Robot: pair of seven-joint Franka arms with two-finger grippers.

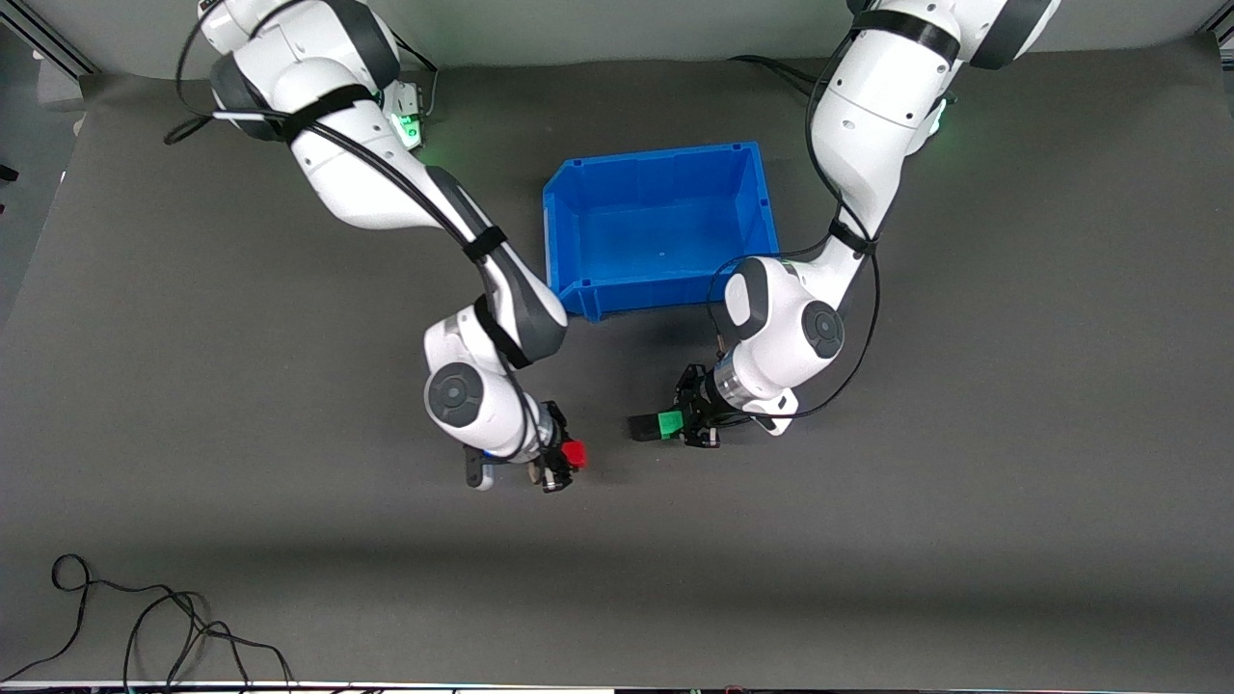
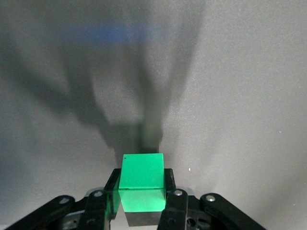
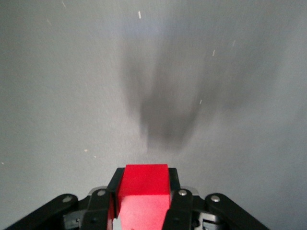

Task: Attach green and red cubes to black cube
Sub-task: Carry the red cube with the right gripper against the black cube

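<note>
Front view: green cube (image 1: 666, 421) clamped in left gripper (image 1: 686, 422)

white arms (image 1: 386, 183) with dark grey joints; black cables strapped along; black grippers (image 1: 689, 419)

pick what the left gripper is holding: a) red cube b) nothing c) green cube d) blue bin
c: the left gripper is shut on the green cube, with a finger pressed on each side of it; the red cube sits in the right gripper.
</note>
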